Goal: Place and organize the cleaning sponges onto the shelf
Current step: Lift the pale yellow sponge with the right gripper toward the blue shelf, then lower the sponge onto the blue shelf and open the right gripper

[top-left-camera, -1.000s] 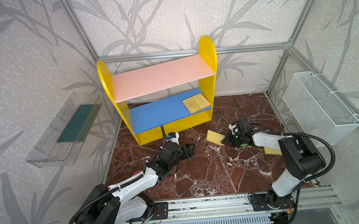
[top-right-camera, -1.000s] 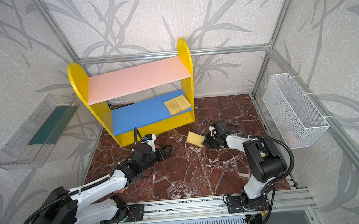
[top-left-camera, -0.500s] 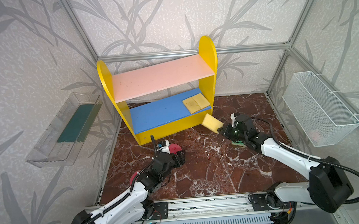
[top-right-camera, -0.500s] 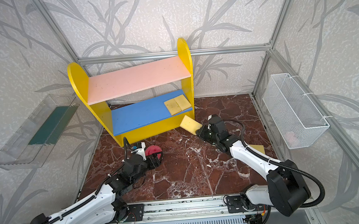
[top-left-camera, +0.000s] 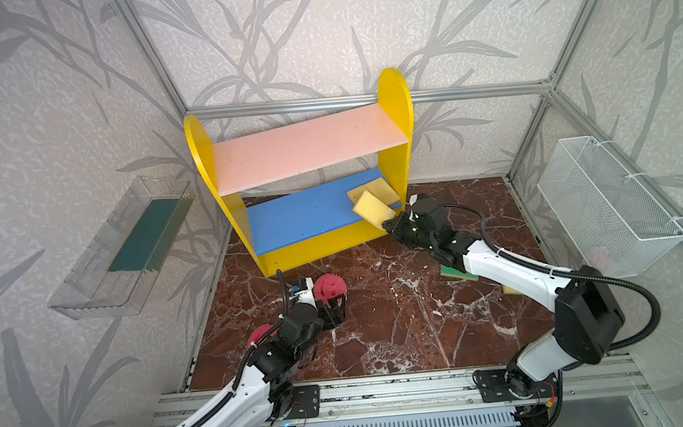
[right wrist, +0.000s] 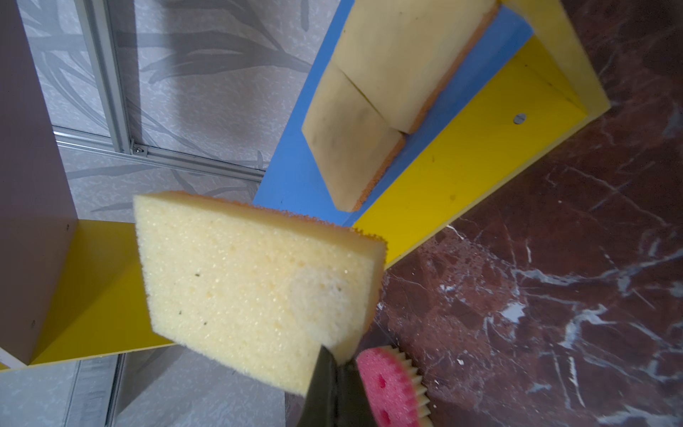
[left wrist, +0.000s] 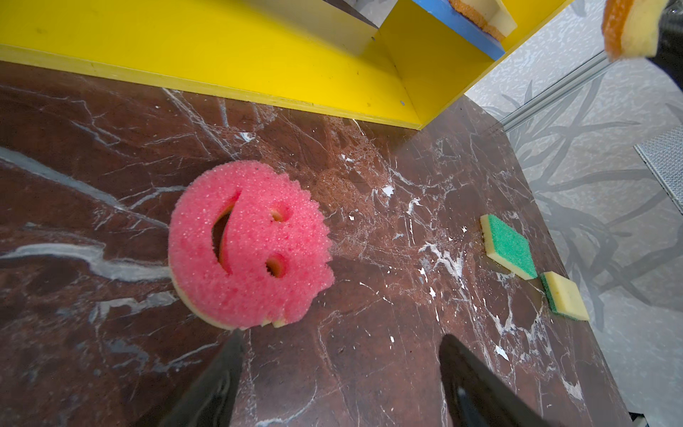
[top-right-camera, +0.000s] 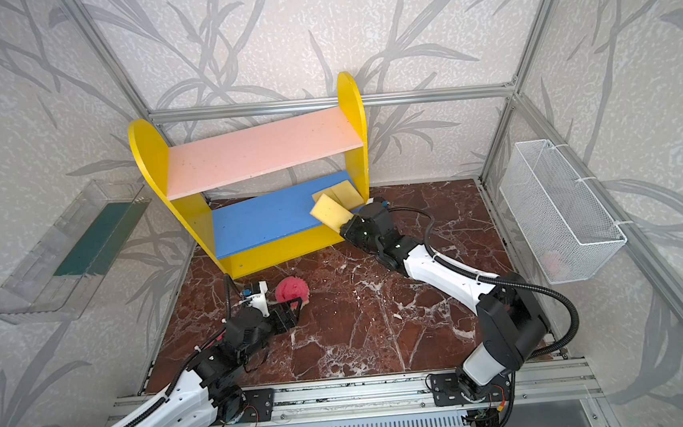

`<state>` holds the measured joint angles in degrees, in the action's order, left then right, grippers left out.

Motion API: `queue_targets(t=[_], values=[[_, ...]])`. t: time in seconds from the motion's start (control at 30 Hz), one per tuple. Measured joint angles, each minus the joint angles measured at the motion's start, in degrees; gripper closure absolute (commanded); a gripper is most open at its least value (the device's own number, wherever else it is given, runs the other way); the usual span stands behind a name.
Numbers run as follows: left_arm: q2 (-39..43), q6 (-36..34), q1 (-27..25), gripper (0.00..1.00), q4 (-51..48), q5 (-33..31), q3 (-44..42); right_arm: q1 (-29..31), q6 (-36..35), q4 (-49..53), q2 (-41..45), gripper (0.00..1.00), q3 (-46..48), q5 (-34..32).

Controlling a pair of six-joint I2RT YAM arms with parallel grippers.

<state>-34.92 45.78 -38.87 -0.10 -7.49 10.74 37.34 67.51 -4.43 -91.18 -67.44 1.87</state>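
On the blue middle board (top-left-camera: pixel 307 217) of the shelf (top-left-camera: pixel 395 93), top views: two yellow sponges (top-left-camera: pixel 375 189) lie flat side by side at the right end, placed. Pink top board (top-left-camera: pixel 305 146) bare. Right gripper (top-left-camera: pixel 388 224) is clamped on a third yellow sponge (top-left-camera: pixel 372 208), held tilted over the board's front right corner; not yet set down. Left gripper (top-left-camera: pixel 334 302) stands apart, just beside a round pink sponge (top-left-camera: pixel 329 288) on the desk (top-left-camera: pixel 382 324). A second pink sponge (top-left-camera: pixel 260 335) shows partly behind the left arm. Green-faced sponge (top-left-camera: pixel 455 273) lies on the desk under the right arm. Something pinkish in the white wire basket (top-right-camera: pixel 560 210); too faint to tell.

Left wrist view: smiley pink sponge (left wrist: pixel 249 244) flat on desk, untouched; left gripper (left wrist: pixel 340 369) jaws wide, short of it. Two green-backed sponges (left wrist: pixel 508 246) further off, one green face up, the other yellow face up.

Right wrist view: held sponge (right wrist: pixel 255 284) pinched at one corner, orange face away from cam; placed pair (right wrist: pixel 384 92) beyond it.

Judgement: approx. two done, one in delivery, at least four left on desk. Under halfway.
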Motion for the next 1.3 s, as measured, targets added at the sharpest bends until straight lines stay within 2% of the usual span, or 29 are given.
queue_targets(t=[0.43,0.77,0.87,1.07,1.2,1.3], values=[[-1.53,-1.16,0.72,0.15,-3.78,-0.57,0.04,5.68,5.62,-0.02,-14.84,1.0,-15.21,-7.43],[-1.64,-1.27,1.77,0.15,-5.53,0.42,0.37,9.01,9.33,-1.44,-19.82,1.0,-19.23,-12.13],[-1.57,-1.25,1.95,0.15,-5.55,0.85,0.37,9.4,9.7,-2.08,-21.16,0.94,-20.17,-12.63],[-0.5,-1.22,2.32,0.15,-5.62,1.62,0.37,9.46,10.08,-2.69,-23.67,0.9,-22.82,-13.51],[0.33,-1.22,2.67,0.14,-5.73,1.73,0.37,9.44,9.66,-3.13,-25.66,0.71,-25.75,-13.46],[0.46,-1.18,2.97,0.14,-5.75,1.81,0.37,9.44,9.14,-3.34,-26.73,0.66,-27.63,-13.29]])
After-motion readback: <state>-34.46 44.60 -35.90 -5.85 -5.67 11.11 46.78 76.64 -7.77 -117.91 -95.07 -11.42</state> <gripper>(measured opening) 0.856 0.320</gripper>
